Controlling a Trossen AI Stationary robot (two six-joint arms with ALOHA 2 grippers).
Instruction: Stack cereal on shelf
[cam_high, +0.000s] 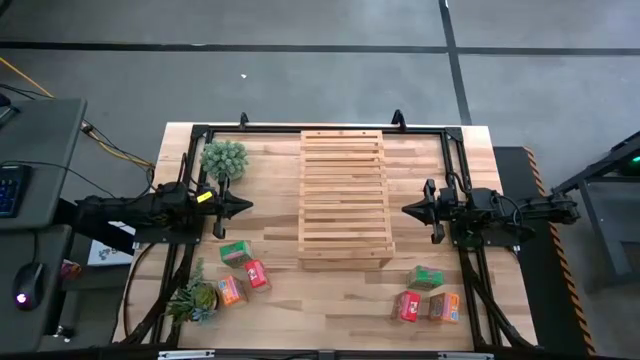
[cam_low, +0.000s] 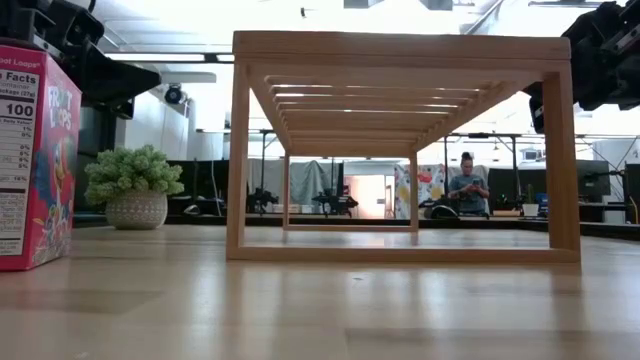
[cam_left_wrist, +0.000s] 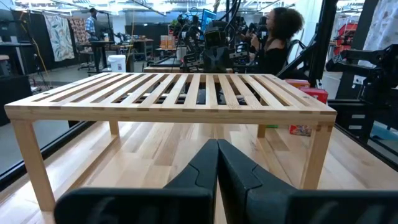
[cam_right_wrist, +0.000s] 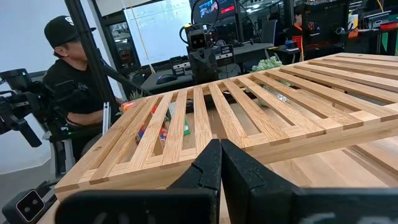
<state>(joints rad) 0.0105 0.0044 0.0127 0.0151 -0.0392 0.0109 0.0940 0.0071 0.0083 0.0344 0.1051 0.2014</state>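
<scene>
Mid-table sits the shelf (cam_high: 342, 198), top bare, nothing stacked yet. My left gripper (cam_high: 243, 206) hangs just left of it, fingers pressed together, holding nothing; right gripper (cam_high: 408, 209) mirrors it on the other side, also pressed together & empty. Cereal (cam_high: 242, 272) in two clusters at the front, 3 boxes left, 3 boxes (cam_high: 428, 296) right. I'd say pick no. 1 is next: spread fingers, swing to nearest box.

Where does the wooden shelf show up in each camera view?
High view: shelf, centre of the table, between both grippers.
Low view: shelf, filling the middle.
Left wrist view: shelf, straight ahead.
Right wrist view: shelf, straight ahead.
Shared landmark: its slatted top.
</scene>
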